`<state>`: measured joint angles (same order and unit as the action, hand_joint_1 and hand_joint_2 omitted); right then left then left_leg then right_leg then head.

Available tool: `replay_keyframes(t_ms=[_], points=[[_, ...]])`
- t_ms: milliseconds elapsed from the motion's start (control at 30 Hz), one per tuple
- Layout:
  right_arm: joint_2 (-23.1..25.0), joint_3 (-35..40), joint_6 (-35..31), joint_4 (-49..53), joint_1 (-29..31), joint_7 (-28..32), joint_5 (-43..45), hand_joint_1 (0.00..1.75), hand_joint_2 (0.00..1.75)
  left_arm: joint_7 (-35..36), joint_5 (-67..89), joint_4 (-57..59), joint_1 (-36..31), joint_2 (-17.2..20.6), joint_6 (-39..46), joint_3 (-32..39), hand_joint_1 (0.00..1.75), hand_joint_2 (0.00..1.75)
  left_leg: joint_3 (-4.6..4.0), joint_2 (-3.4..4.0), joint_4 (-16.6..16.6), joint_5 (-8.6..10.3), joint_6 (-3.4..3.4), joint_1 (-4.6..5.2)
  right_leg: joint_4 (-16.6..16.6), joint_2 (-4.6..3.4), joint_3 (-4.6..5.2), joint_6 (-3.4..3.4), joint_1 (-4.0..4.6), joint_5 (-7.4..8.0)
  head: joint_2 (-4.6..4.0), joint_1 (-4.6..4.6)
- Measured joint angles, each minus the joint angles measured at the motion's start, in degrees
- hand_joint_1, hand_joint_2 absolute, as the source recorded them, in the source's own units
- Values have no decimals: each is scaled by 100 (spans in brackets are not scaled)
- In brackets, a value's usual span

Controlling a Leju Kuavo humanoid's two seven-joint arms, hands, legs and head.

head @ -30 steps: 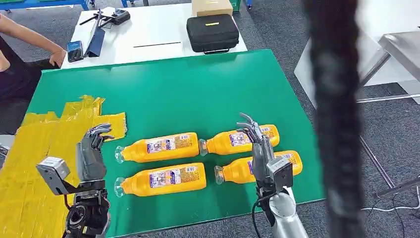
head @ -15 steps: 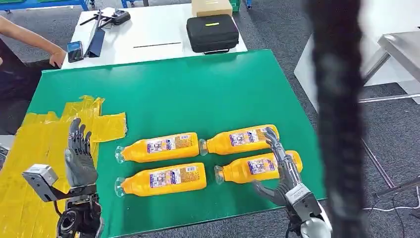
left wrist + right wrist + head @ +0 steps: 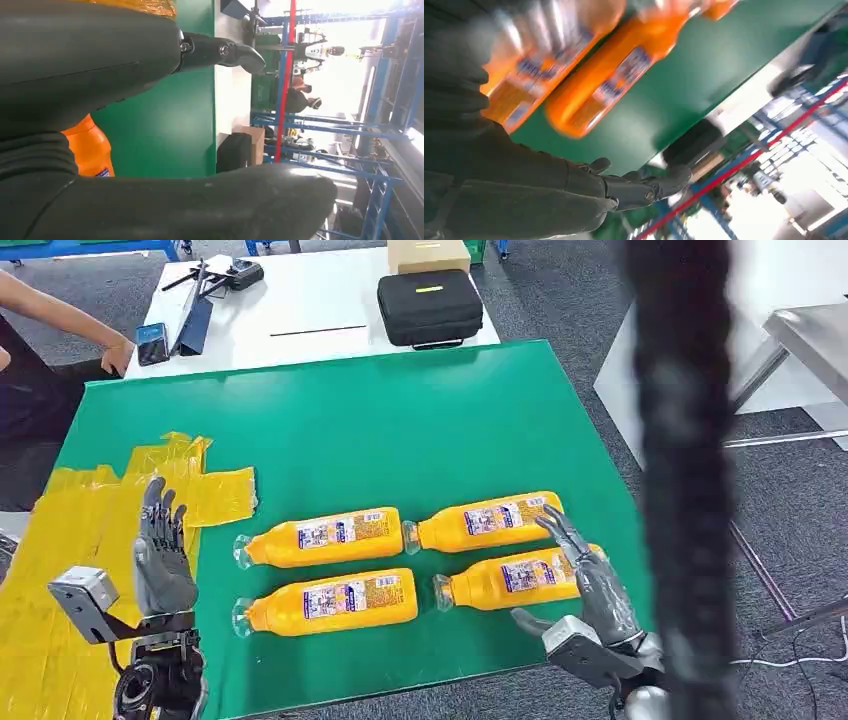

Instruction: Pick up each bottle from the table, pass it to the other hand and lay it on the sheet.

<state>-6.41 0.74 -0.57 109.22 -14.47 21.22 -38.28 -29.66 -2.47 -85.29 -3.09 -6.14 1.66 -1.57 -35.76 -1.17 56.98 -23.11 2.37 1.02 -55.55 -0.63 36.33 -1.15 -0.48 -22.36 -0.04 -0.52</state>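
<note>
Several orange bottles lie on their sides on the green table [image 3: 400, 430], in two rows. The near right bottle [image 3: 505, 579] lies under my right hand [image 3: 590, 585], whose fingers are spread over its far end; nothing is held. The far right bottle [image 3: 485, 521], far left bottle [image 3: 320, 536] and near left bottle [image 3: 328, 601] lie free. My left hand [image 3: 160, 555] stands open with fingers up, over the edge of the yellow sheet [image 3: 95, 540]. The right wrist view shows blurred bottles [image 3: 609, 80] beyond the right hand [image 3: 524, 175].
A white table [image 3: 300, 300] behind carries a black case [image 3: 430, 305], a cardboard box [image 3: 428, 254] and small devices. A person's arm [image 3: 60, 315] reaches in at the far left. A dark blurred bar [image 3: 680, 470] crosses the right of the head view.
My right hand has swung from upright over the right bottles to tilted over the near right bottle. My left hand has straightened its fingers and shifted slightly left.
</note>
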Motion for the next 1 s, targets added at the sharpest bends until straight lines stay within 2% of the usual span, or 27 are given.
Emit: replay_keyframes(t_ms=[233, 500, 1000], points=[[-246, -41, -244, 15, 50, -520, -1017, 0, 175, 63, 13, -48, 45, -9, -52, 9, 0, 0, 2, 2, 0, -3, 5, 0, 0, 0, -1, 0, 0, 0, 0, -2], [-524, 44, -227, -269, 204, -775, -1247, 0, 175, 147, 13, -48, 6, -57, -59, 7, 0, 0, 4, 1, 0, -2, 7, 0, 0, 0, -4, 0, 1, 0, 0, -4], [-559, 190, 239, -735, 350, -1099, -1726, 0, 175, 173, -92, -46, -11, -57, -57, -20, 0, 0, 4, 1, 0, -2, 8, 0, 0, 0, -4, -1, 0, 0, 0, -4]])
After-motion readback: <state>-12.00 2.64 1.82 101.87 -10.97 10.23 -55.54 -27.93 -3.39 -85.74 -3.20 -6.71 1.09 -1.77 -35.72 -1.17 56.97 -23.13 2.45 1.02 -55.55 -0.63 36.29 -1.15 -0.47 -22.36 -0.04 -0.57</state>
